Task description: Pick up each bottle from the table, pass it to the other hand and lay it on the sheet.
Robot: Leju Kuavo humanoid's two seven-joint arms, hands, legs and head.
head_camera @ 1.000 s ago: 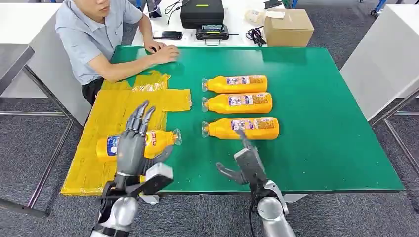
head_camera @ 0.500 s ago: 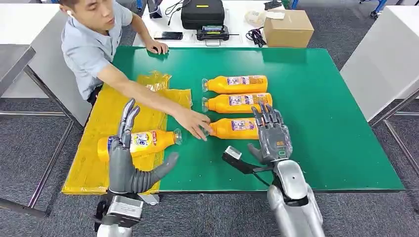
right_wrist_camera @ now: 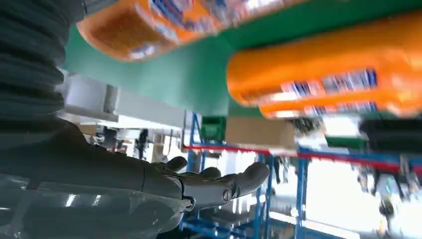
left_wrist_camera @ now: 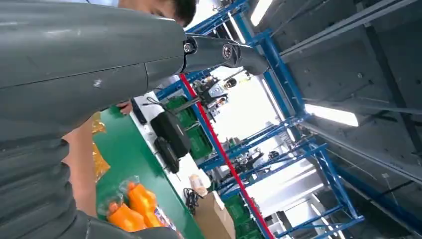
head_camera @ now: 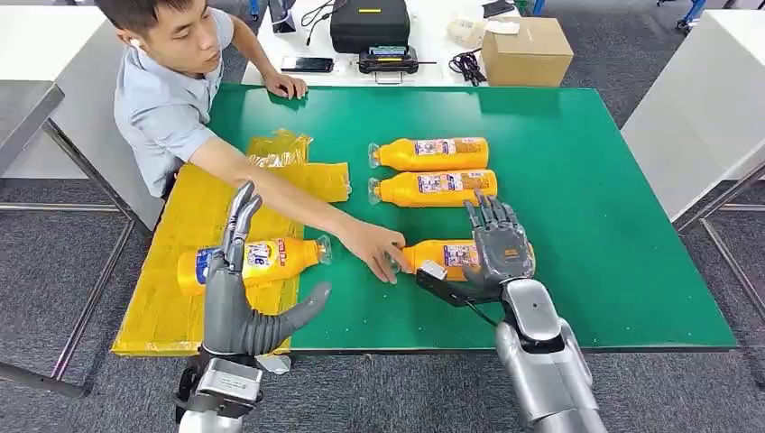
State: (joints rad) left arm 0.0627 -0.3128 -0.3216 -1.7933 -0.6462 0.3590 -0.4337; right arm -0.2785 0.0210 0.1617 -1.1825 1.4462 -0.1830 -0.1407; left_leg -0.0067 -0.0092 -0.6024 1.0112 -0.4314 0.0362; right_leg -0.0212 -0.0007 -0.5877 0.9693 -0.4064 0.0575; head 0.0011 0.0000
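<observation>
Progress of the bottle transfer, head view. One bottle (head_camera: 257, 261) lay on its side on the yellow sheet (head_camera: 185, 298), which draped over the table's (head_camera: 613, 225) left edge, so one transfer appeared complete. Three bottles remained on the green table off the sheet: the far bottle (head_camera: 431, 152) and the middle bottle (head_camera: 435, 188) lay side by side on their sides toward the table's centre, caps pointing to the left edge, apparently untouched. The near bottle (head_camera: 447, 255) lay closer to the front edge, with a person's hand (head_camera: 374, 246) resting at its cap end. The right hand (head_camera: 494, 245) was placed over the body of this near bottle, fingers extended and spread across its top; they had not closed to hold it, and the bottle was on the table, not lifted. The left hand (head_camera: 236, 289) stood raised at the front edge over the sheet, fingers straight and thumb spread apart, holding nothing, seemingly ready to receive. By this reading, roughly a quarter of the task was done; the second pick was not yet made, with its handover, its placement and two further bottles left.
</observation>
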